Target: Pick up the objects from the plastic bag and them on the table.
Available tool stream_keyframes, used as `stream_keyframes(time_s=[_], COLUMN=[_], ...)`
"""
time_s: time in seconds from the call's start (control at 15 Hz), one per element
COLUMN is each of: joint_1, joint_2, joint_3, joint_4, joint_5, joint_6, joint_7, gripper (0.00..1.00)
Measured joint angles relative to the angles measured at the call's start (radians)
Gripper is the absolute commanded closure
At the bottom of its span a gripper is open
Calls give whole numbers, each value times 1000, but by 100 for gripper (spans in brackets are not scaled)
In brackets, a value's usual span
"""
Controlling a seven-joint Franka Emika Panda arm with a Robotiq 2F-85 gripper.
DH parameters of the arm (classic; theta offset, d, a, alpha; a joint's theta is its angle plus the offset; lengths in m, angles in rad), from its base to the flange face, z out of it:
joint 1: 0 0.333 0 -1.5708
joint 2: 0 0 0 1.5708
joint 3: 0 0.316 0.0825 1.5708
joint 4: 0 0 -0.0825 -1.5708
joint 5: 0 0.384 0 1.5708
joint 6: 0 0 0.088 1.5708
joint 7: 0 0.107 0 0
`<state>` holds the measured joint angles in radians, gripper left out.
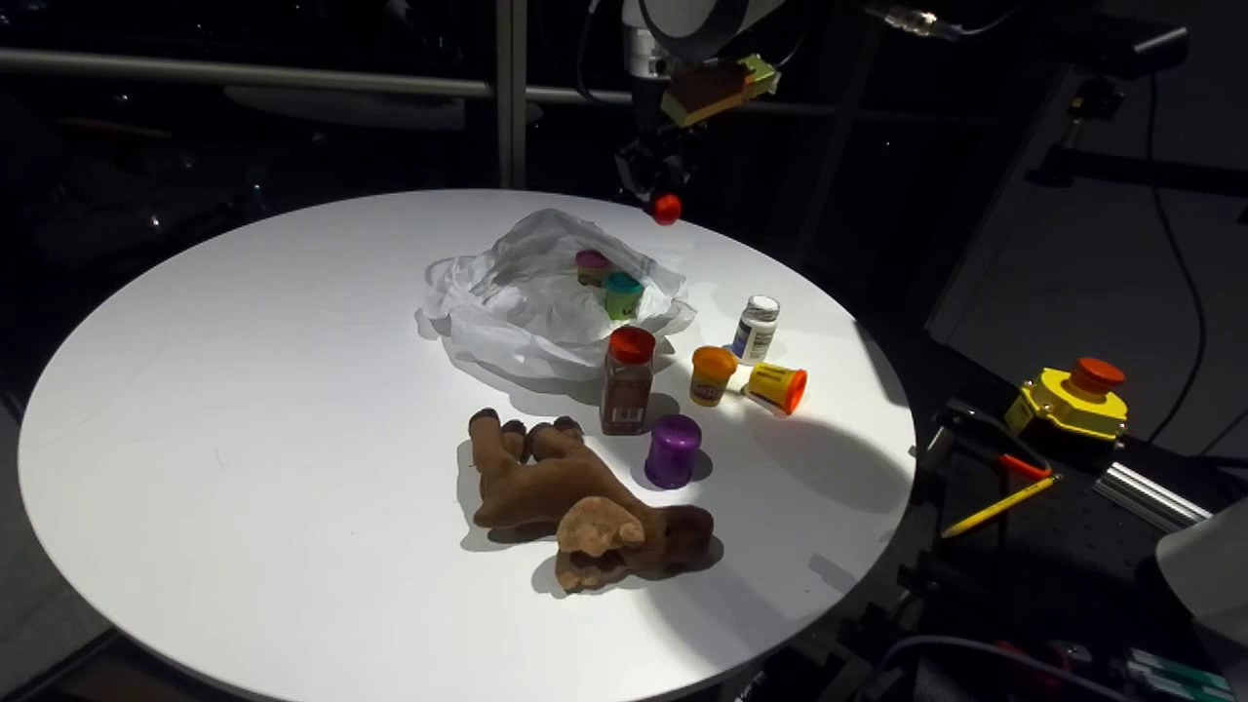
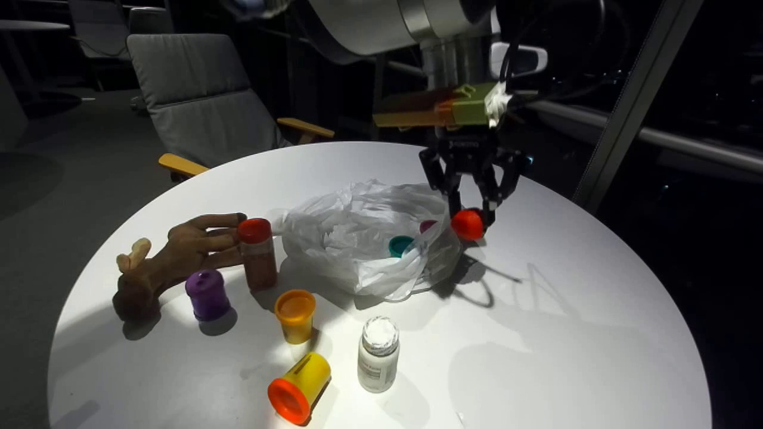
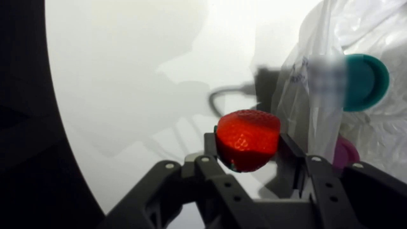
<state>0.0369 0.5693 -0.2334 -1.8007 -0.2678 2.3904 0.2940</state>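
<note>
A red toy piece sits pinched between the fingertips of my gripper, held in the air beside the plastic bag. Inside the wrinkled bag are a green tub with a teal lid and a purple-lidded tub, partly hidden by film in the wrist view. On the white table outside it lie the brown plush toy on its side and a tipped yellow tub. Upright stand the dark red-brown bottle, purple cup, orange tub and a white bottle.
A grey chair with wooden armrests stands behind the table. The table's round edge runs down the left of the wrist view. Off the table, an exterior view shows a yellow box with a red button and a yellow pencil.
</note>
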Motion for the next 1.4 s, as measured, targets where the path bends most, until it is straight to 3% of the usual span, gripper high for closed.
stream_keyframes(time_s=[0.33, 0.73, 0.8, 0.87, 1.13, 1.4], joint_1=[-33, -10, -6, -2, 3, 7], joint_2=[169, 172, 168, 160, 104, -55], joint_3=[22, -28, -41, -54, -86, -88], joint_4=[-7, -39, -55, -74, -157, -238], joint_5=[44, 38, 36, 36, 36, 56], joint_6=[90, 135, 150, 166, 249, 314], joint_7=[16, 37, 42, 46, 66, 84], gripper=[75, 75, 35, 24, 0, 0])
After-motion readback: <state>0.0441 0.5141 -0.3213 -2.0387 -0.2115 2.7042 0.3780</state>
